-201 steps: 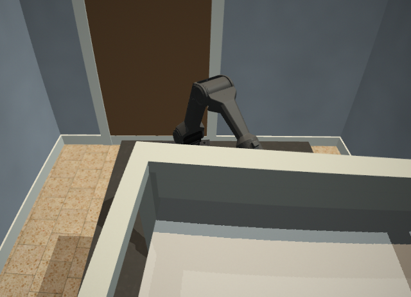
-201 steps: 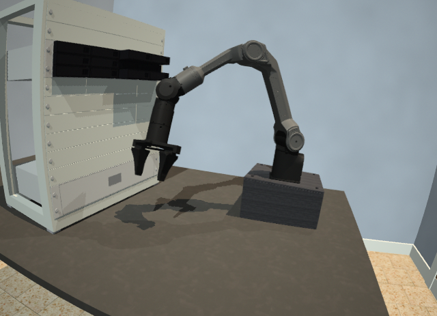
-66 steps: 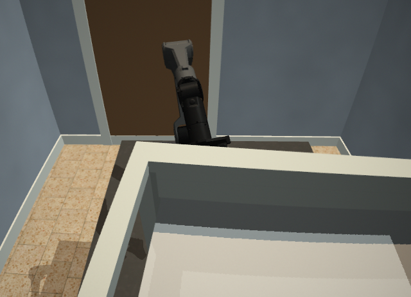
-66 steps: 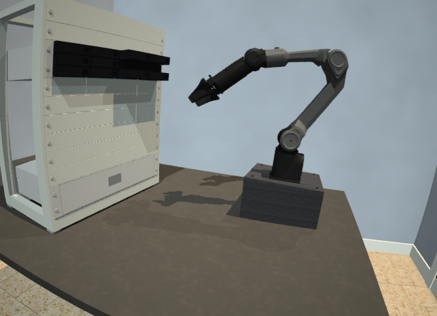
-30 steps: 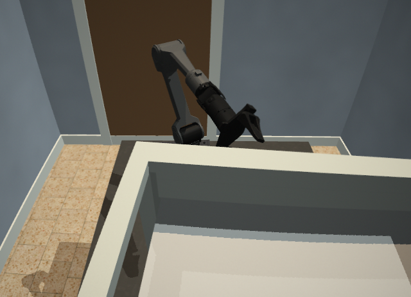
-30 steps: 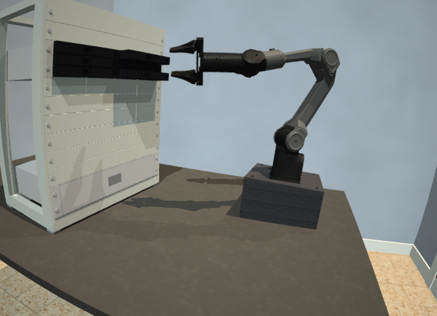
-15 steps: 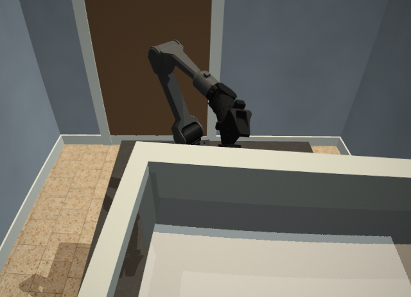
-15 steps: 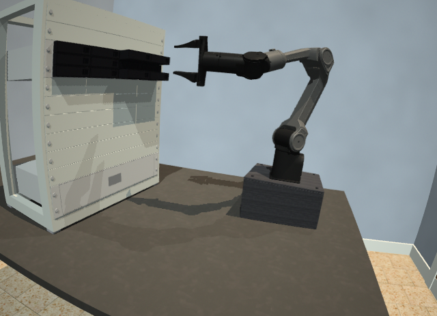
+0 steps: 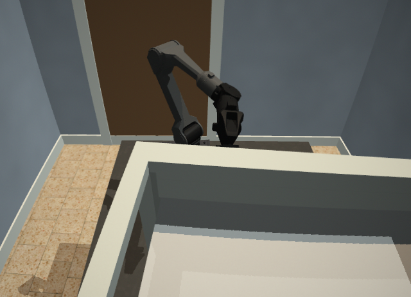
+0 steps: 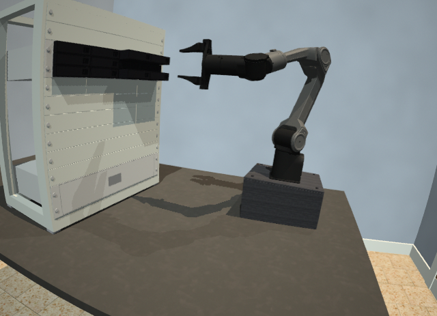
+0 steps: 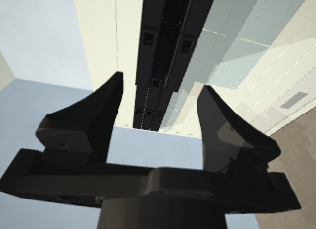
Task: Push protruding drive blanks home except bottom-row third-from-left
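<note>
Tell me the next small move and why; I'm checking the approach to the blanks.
Probably ease the open claw straight toward the rack, lining one finger up with the protruding top blank. The claw hangs level just short of the protruding blanks, touching nothing, its fingers spread vertically.

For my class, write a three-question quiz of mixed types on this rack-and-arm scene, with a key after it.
1. True or false: the gripper is closed on a drive blank.
2. Multiple choice: where is the gripper relative to the rack? A) touching its base B) in front of the storage chassis, apart from it C) inside the rack
3. Short answer: what does the arm stand on?

Key: 1. False; the jaws stand wide open and hold nothing. 2. B. 3. A dark block-shaped pedestal on the table.
</note>
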Robot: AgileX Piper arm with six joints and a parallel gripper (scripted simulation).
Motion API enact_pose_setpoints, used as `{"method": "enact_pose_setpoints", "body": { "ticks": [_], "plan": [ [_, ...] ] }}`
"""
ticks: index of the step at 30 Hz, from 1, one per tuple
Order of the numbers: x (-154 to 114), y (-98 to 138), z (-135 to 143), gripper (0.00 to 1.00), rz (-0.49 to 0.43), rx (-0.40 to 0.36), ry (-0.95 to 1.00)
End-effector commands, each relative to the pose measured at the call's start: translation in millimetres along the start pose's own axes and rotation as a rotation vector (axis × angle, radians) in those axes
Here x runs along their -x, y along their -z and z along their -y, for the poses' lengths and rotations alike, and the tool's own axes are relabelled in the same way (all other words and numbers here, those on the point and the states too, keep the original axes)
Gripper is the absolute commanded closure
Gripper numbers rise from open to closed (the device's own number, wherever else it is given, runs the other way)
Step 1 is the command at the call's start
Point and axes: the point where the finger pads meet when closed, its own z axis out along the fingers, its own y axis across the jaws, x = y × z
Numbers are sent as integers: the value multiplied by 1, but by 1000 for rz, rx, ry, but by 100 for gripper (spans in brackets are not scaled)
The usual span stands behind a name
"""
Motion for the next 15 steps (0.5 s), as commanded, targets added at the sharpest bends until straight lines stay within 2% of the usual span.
{"method": "enact_pose_setpoints", "body": {
  "ticks": [1, 15],
  "plan": [
    [1, 1, 3, 0, 12, -8, -6],
    [5, 3, 6, 0, 38, -15, -26]
  ]
}}
